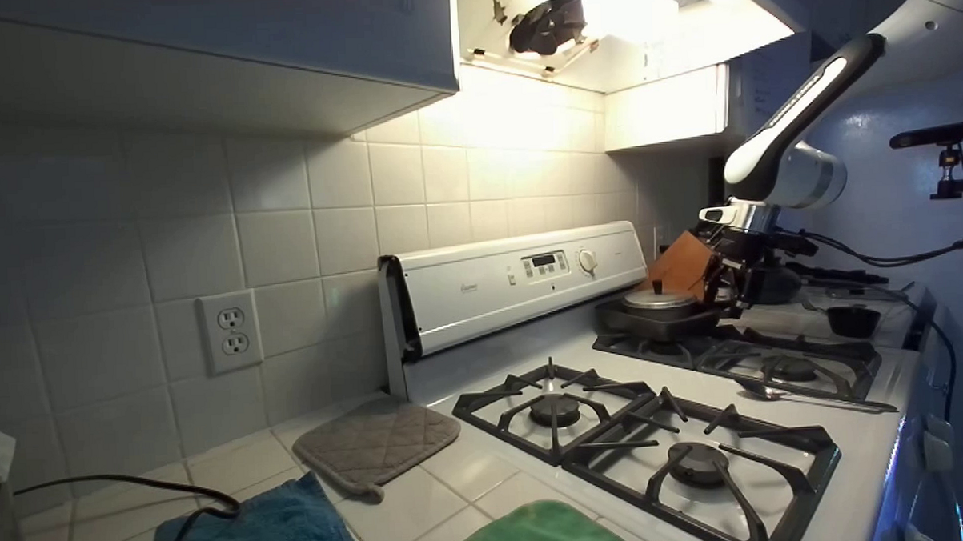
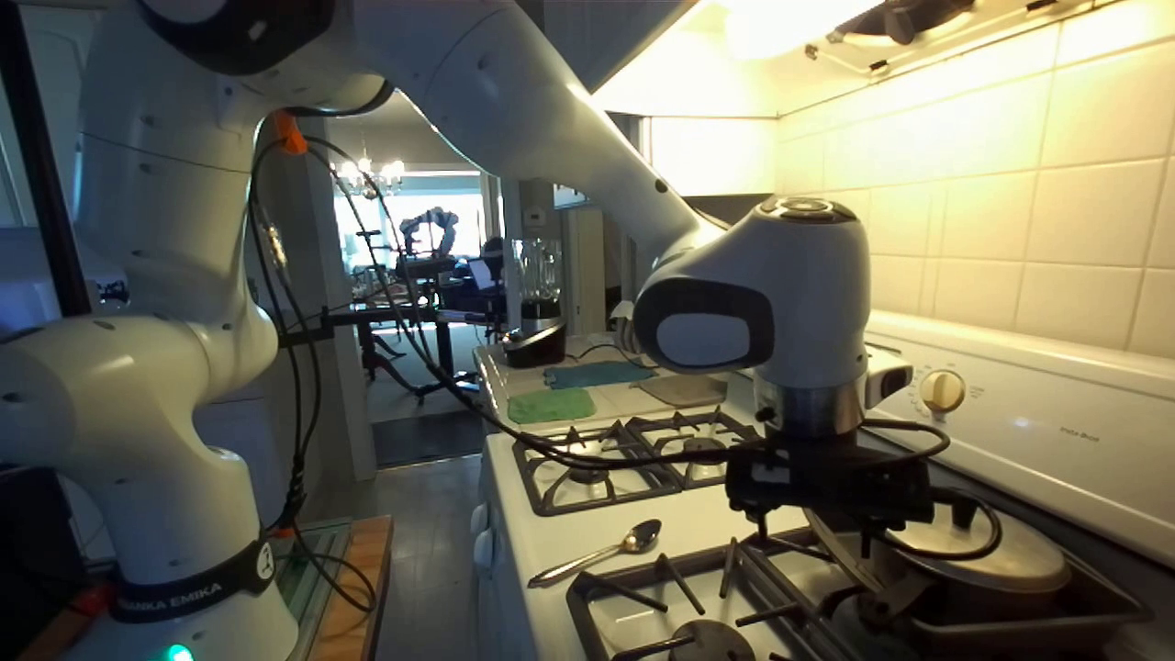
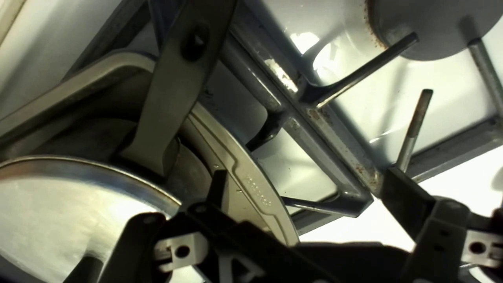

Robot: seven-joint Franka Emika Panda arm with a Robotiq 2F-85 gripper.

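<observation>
My gripper (image 3: pixel 310 190) is open, with nothing between its fingers. In the wrist view one finger overlaps the lettered pale rim of a rectangular pan (image 3: pixel 251 184), and the other overlaps a corner of the burner grate (image 3: pixel 326 145). I cannot tell whether either touches. A lidded pot (image 3: pixel 70 212) sits inside that pan, its flat metal handle (image 3: pixel 165 90) sticking out over the pan's edge. In both exterior views the gripper (image 1: pixel 730 290) (image 2: pixel 815 540) is beside the pot (image 1: pixel 660 299) (image 2: pixel 987 555). A black knob tops the lid. A shiny spoon (image 2: pixel 597 556) lies on the white stovetop.
The stove's back panel (image 1: pixel 522 277) stands behind the pot. A grey pot holder (image 1: pixel 379 442), a blue towel (image 1: pixel 274 526) and a green cloth (image 1: pixel 539 533) lie on the tiled counter. A wooden block (image 1: pixel 684 263) and a small dark pan (image 1: pixel 853 320) stand past the stove.
</observation>
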